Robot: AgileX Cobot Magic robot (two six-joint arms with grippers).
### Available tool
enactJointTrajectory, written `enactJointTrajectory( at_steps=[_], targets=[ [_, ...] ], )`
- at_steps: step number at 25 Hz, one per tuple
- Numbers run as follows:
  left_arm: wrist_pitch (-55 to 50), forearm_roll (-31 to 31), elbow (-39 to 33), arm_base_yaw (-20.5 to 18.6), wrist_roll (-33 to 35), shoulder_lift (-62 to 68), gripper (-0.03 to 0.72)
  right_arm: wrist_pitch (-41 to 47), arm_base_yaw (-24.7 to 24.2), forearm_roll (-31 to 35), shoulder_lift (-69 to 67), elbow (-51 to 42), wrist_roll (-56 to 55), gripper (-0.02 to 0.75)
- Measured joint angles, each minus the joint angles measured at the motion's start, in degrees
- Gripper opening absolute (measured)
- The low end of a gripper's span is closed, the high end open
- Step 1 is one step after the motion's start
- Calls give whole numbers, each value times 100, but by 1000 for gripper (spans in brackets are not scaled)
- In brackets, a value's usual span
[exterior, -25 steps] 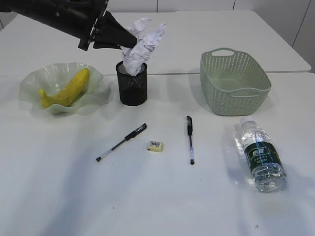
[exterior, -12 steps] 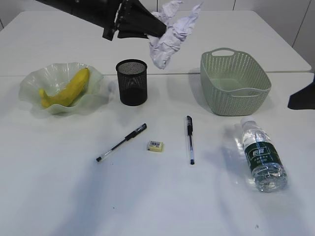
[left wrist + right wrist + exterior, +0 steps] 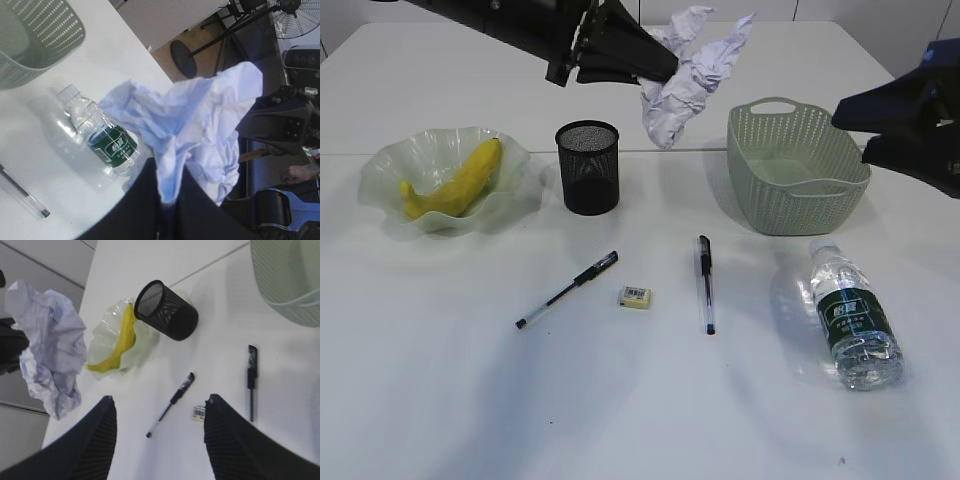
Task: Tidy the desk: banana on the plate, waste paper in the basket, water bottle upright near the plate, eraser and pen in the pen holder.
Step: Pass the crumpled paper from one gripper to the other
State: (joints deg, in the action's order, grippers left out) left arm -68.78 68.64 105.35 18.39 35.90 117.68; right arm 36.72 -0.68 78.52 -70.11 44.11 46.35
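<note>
My left gripper [image 3: 670, 68] is shut on the crumpled waste paper [image 3: 685, 80], holding it in the air between the black mesh pen holder [image 3: 588, 170] and the green basket [image 3: 790, 210]. The left wrist view shows the paper [image 3: 200, 120] pinched between the jaws [image 3: 167, 180]. My right gripper [image 3: 852, 128] hangs open and empty by the basket's right rim. The banana [image 3: 460, 180] lies in the glass plate [image 3: 390, 160]. Two pens [image 3: 568, 290] [image 3: 706, 283] and the yellow eraser [image 3: 635, 296] lie on the table. The water bottle [image 3: 852, 318] lies on its side at the right.
In the right wrist view the open fingers [image 3: 107, 420] frame one pen [image 3: 172, 402] and the eraser [image 3: 199, 413], with the pen holder [image 3: 167, 312] and banana [image 3: 122, 342] beyond. Past the table edge stand a fan base [image 3: 182, 57] and other equipment.
My left gripper has lifted the waste paper off the pen holder and carried it right, toward the basket. My right arm has come into view from the right.
</note>
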Motion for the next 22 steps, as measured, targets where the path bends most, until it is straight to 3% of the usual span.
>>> enactJointTrajectory(
  at_steps=[6, 8, 22],
  targets=[
    [0, 12, 0, 58, 0, 0, 0, 852, 0, 1925, -579, 0, 1230, 414],
    [0, 12, 0, 58, 0, 0, 0, 1155, 0, 2202, -763, 39, 1396, 414],
    [0, -10, 0, 72, 0, 0, 0, 1577, 44, 2362, -1214, 381, 1915, 415]
  ],
)
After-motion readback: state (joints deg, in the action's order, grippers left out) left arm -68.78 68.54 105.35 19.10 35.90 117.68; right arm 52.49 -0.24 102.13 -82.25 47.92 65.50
